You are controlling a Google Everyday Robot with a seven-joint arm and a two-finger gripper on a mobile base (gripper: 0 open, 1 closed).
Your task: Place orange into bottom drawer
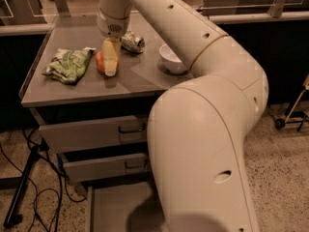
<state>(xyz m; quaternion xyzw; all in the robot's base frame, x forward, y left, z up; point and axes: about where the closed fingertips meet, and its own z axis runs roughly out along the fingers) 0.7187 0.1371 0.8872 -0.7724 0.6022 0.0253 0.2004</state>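
Note:
The orange (99, 62) sits on the grey cabinet top (72, 88), between the snack bag and the bowl. My gripper (109, 61) is down on it from above, and its pale body covers the orange's right side. The bottom drawer (116, 204) is pulled out at floor level below the cabinet, showing a flat grey floor. My arm's big white link (203, 149) hides the drawer's right part.
A green-and-white snack bag (67, 64) lies left of the orange. A crushed can (133, 41) and a white bowl (171, 59) are to its right. The two upper drawers (96, 132) (104, 166) are nearly shut. A dark stand and cables (21, 192) are on the floor at left.

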